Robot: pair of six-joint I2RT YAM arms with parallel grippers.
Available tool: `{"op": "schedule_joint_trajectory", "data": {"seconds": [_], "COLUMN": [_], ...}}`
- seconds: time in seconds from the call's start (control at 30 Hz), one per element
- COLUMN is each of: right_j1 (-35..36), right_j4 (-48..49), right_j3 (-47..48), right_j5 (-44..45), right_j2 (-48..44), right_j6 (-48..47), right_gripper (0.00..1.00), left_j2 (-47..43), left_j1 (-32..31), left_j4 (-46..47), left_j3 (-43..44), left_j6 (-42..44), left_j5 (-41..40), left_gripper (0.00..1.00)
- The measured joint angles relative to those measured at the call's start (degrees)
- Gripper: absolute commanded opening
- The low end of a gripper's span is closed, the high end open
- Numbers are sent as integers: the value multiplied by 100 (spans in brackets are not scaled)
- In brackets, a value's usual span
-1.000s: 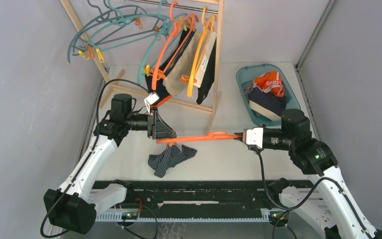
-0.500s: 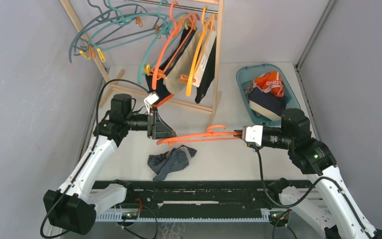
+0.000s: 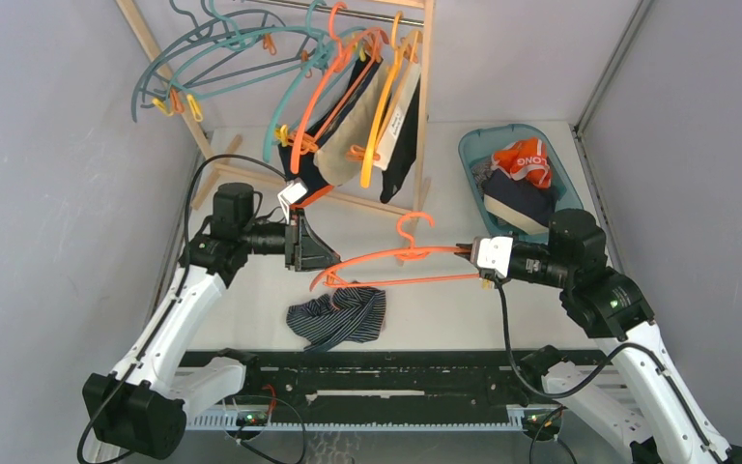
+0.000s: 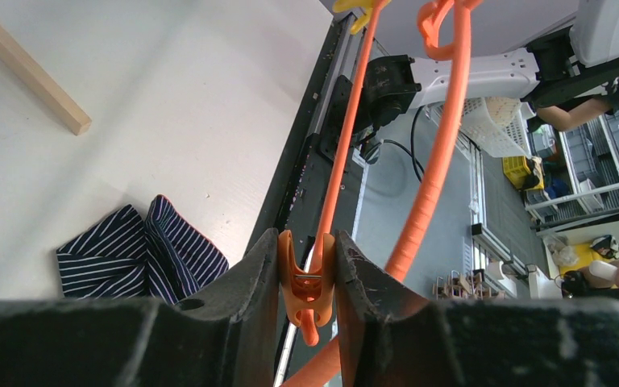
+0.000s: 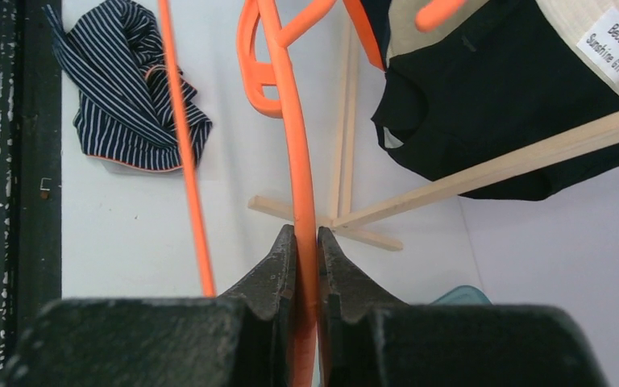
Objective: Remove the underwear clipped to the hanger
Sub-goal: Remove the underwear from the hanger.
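1. Top external cam: striped briefs [image 3: 338,317] lie crumpled on the table [image 3: 425,319], just under the orange hanger [image 3: 408,253] and free of it as far as I can tell.
2. Hanger is held in the air btw both arms: left gripper [image 3: 328,261] at its left end, right gripper [image 3: 476,259] at its right end.
3. Left fingers are clamped on the hanger's clip [image 4: 306,278]. Right fingers are pressed together on the hanger's rod, no gap.
4. Step in hand, my guess: this pair is off, so clear the empty hanger. To do it well, open the left fingers off the clip first w/ the right holding firm. Then lift the hanger up and away so the clip can't snag the cloth, and don't swing it into the rack [image 3: 423,97].
5. Other briefs [image 3: 357,126] hang clipped on the rack, so prob. plenty left. Basket [image 3: 469,145] at right rear holds garments.
6. Only the left wrist cam shows the clip squeezed btw the pads. Only the right wrist cam shows the rod pinched and a printed label on a hanging pair. Only the top cam shows the whole basket and layout.
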Motion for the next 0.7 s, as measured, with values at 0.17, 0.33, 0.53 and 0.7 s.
{"op": "schedule_joint_trajectory", "data": {"seconds": [0.17,0.33,0.53,0.7], "right_j1": [-11,-11,-11,-11], "right_j4": [170,566,772,890], "right_j3": [-2,-273,-417,-507], "right_j5": [175,210,190,164], "right_j2": [-2,-181,-310,-372], "right_j6": [103,260,299,293], "right_gripper": [0,0,0,0], "left_j2": [-9,-20,-20,-39], "left_j1": [-4,-4,-4,20], "left_j4": [-2,-2,13,151], "left_j3": [0,0,0,0], "left_j6": [0,0,-9,-66], "left_j5": [4,4,2,-90], "left_gripper": [22,4,0,0]}}
